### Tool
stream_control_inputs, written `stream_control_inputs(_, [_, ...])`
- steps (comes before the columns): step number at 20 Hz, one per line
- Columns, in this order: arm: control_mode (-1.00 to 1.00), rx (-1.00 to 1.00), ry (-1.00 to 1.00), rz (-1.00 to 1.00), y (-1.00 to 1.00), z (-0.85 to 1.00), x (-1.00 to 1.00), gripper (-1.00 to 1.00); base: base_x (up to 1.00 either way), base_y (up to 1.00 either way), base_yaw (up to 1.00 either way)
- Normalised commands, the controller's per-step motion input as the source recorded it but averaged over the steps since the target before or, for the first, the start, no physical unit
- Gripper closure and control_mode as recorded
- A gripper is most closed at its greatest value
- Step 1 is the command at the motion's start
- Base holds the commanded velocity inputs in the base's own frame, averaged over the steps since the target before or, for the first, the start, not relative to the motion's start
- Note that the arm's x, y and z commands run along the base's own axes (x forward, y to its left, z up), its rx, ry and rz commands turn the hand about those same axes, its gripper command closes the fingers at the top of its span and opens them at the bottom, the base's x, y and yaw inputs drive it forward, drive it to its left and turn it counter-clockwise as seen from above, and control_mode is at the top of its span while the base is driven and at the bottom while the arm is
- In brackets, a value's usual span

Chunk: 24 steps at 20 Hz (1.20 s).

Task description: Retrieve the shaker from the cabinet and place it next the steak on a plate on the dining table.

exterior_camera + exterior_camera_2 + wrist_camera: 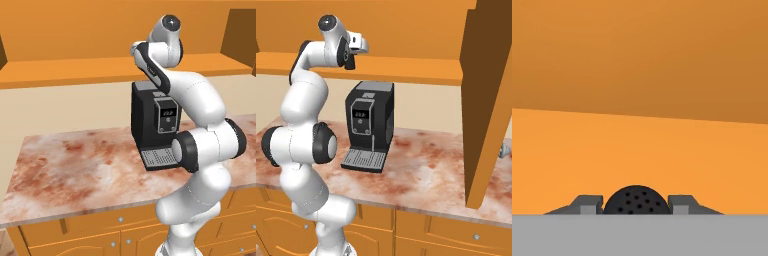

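We have the gripper (635, 210) clamped on the shaker (635, 200): its perforated black cap sits between the two fingertips, up at the orange cabinet (406, 70) shelf above the coffee machine (370, 125). We judge we're in the retrieval step. Next move: pull back clear of the shelf, then carry it to the dining table, keeping the shaker upright.

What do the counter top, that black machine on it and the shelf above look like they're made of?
The counter top looks like polished stone: reddish-brown marbled blotches on pale ground. The coffee machine seems matte black plastic, with a grey display panel and ribbed drip tray. The cabinet reads as orange painted or stained wood, smooth, without visible grain.
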Motion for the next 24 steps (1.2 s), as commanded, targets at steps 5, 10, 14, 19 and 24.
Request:
stream_control_inputs(5, [-1.0, 0.0, -0.01, 0.01, -0.07, -0.16, -0.55, 1.0, 0.0, 0.0, 0.0])
stream_control_inputs(10, [-1.0, 0.0, -0.04, 0.03, -0.22, -0.02, -0.99, 1.0, 0.0, 0.0, 0.0])
stream_control_inputs(14, [-1.0, 0.0, -0.05, 0.02, -0.28, 0.0, -1.0, 1.0, 0.0, 0.0, 0.0])
stream_control_inputs(19, [-1.0, 0.0, -0.03, 0.02, -0.28, 0.0, -1.0, 1.0, 0.0, 0.0, 0.0])
stream_control_inputs(24, [-1.0, 0.0, -0.02, 0.03, -0.26, 0.0, -1.0, 1.0, 0.0, 0.0, 0.0])
